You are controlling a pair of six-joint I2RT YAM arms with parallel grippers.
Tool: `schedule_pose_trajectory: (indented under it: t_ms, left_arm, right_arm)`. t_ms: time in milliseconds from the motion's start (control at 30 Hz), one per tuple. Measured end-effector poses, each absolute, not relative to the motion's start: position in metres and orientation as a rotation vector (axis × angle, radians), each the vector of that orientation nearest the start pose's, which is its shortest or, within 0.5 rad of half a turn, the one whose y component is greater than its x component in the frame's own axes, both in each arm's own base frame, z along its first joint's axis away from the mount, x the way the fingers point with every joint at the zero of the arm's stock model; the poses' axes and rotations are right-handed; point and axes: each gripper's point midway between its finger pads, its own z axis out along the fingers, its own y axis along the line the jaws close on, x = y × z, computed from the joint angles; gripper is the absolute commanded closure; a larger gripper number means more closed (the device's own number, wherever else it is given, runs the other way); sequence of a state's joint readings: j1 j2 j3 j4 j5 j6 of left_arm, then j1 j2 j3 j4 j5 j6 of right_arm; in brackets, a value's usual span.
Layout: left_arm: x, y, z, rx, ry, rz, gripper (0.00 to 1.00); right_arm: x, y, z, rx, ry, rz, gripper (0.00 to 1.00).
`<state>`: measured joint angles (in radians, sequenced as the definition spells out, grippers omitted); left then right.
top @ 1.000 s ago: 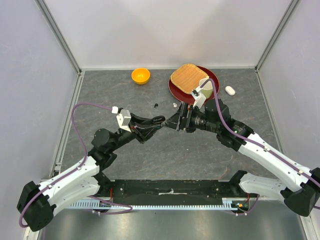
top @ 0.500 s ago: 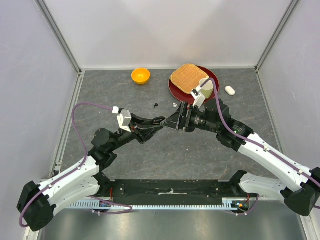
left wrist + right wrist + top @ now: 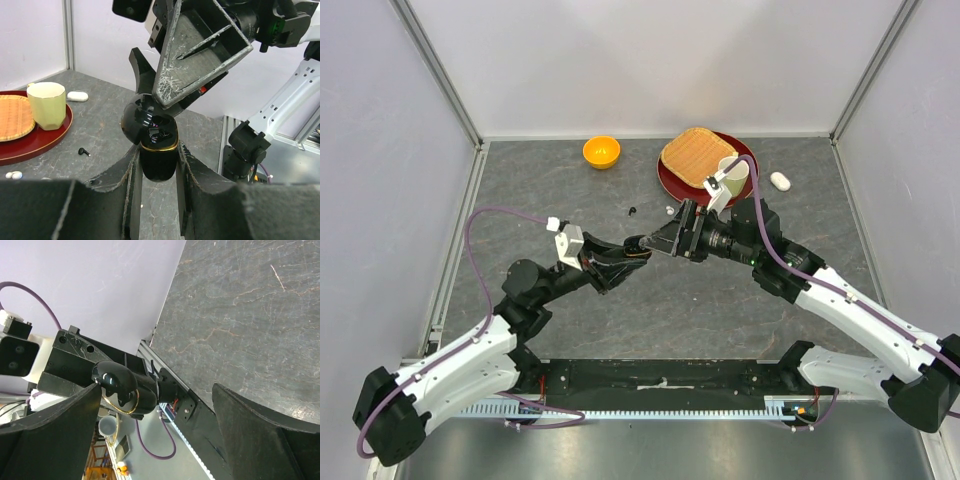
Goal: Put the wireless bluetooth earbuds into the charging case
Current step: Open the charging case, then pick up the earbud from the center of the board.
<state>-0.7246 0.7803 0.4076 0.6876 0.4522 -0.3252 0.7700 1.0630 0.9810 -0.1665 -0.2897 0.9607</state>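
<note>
- Covering the whole floor in the top view: grey stone-look table (image 3: pixel 620 320), with both arms reaching in from the bottom edge and meeting at frame centre.
- Red tray (image 3: pixel 670 190) sits upper right of centre. A woven mat (image 3: pixel 692 155) covers most of it, and a pale cup (image 3: pixel 46 104) stands on its right part.
- Right gripper (image 3: pixel 665 240) has its jaws spread wide with nothing between them, nose to nose with the left one. In the left wrist view one finger overlaps the case lid; I can't tell if it touches.
- Left gripper (image 3: pixel 157 155) is clamped on the lower half of the black charging case (image 3: pixel 156 145), holding it off the table.
- Orange bowl (image 3: pixel 601 151) sits upper centre-left, well apart from everything else.
- The case lid is flipped back and a gold rim shows. The inside is dark and glossy, so I can't tell what's seated in it.
- White case (image 3: pixel 780 181) lies on the table just right of the tray.
- Black earbud (image 3: pixel 633 211) is loose on the table just above the grippers.
- White earbuds (image 3: pixel 14 175) are loose beside the tray's lower-left rim.
</note>
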Motion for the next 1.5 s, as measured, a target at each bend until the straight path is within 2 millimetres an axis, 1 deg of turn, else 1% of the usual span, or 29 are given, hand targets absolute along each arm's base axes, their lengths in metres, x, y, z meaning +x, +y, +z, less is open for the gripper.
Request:
schedule_pose_trajectory:
  t_ms: [167,333,633,767,833,900,1000,1067,1133,1200,1300,1400,1500]
  left_arm:
    - [0.170,-0.270,0.299,0.674,1.204,-1.175,0.98]
    - [0.169,-0.269,0.300,0.674,1.203,-1.175,0.98]
    - [0.162,-0.261,0.294,0.670,1.219,-1.171,0.98]
    - [0.158,-0.257,0.293,0.666,1.229,-1.167,0.98]
    - [0.156,-0.254,0.294,0.664,1.228,-1.165,0.98]
    - [0.153,-0.251,0.294,0.660,1.231,-1.162,0.98]
    - [0.149,-0.246,0.297,0.658,1.225,-1.157,0.98]
    - [0.147,-0.243,0.297,0.656,1.225,-1.150,0.98]
    - [0.144,-0.240,0.298,0.654,1.221,-1.146,0.98]
    - [0.141,-0.236,0.300,0.650,1.218,-1.144,0.98]
    - [0.137,-0.231,0.308,0.637,1.184,-1.140,0.98]
    - [0.133,-0.224,0.318,0.615,1.145,-1.130,0.98]
    - [0.132,-0.220,0.321,0.602,1.134,-1.125,0.98]
  right_arm:
    - [0.202,0.312,0.303,-0.027,2.072,1.433,0.02]
    - [0.204,0.314,0.309,-0.034,2.043,1.446,0.02]
    - [0.211,0.310,0.312,-0.025,2.024,1.437,0.02]
    - [0.224,0.297,0.315,0.013,1.997,1.404,0.02]
    - [0.235,0.283,0.317,0.058,1.981,1.371,0.02]
    - [0.248,0.266,0.315,0.120,1.977,1.317,0.02]
    - [0.272,0.237,0.300,0.237,2.003,1.206,0.02]
    - [0.287,0.217,0.281,0.306,2.039,1.113,0.02]
    - [0.296,0.203,0.259,0.340,2.090,1.028,0.02]
    - [0.300,0.195,0.234,0.350,2.164,0.954,0.02]
    - [0.300,0.185,0.195,0.342,2.287,0.830,0.03]
    - [0.300,0.175,0.170,0.327,2.362,0.714,0.09]
    - [0.303,0.163,0.153,0.310,2.399,0.601,0.16]
